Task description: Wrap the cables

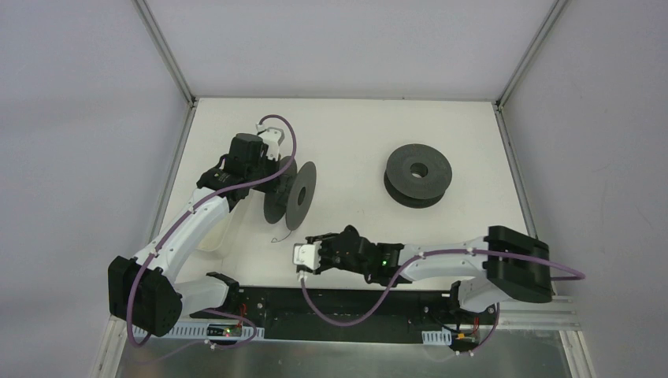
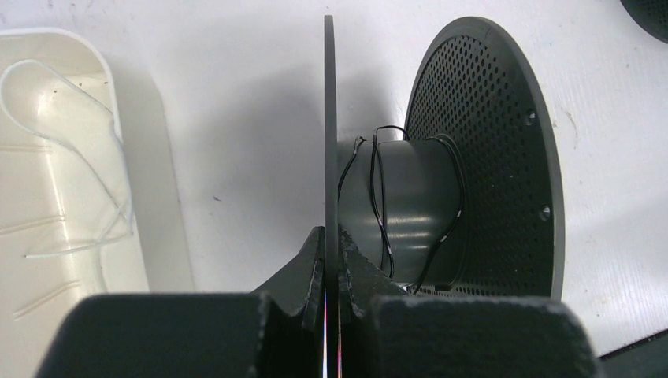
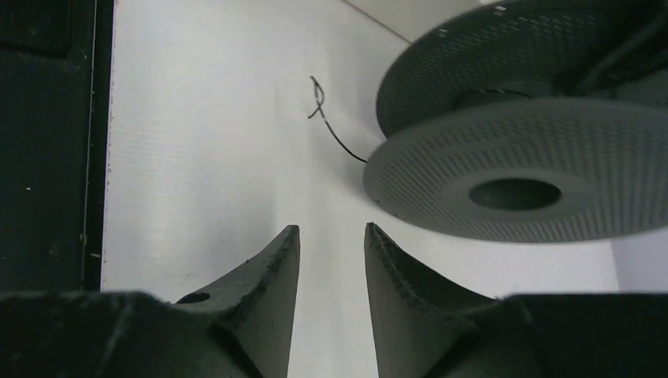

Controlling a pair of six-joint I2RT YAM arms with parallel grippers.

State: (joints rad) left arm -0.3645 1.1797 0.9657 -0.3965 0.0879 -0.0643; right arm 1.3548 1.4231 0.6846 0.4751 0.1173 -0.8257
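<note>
Pinching upright spool (image 2: pixel 410 205) by its flange in left gripper (image 2: pixel 331 240). Spread, empty at right gripper (image 3: pixel 332 236); loose cable tail (image 3: pixel 335 130) straight ahead of fingertips, slanting rightward toward spool. Nearer right arm.

Rt wrist view: cable (image 3: pixel 337 138) goes behind spool (image 3: pixel 441 165), rest hidden; spool blurred, cut off at pic's rt edge.
</note>
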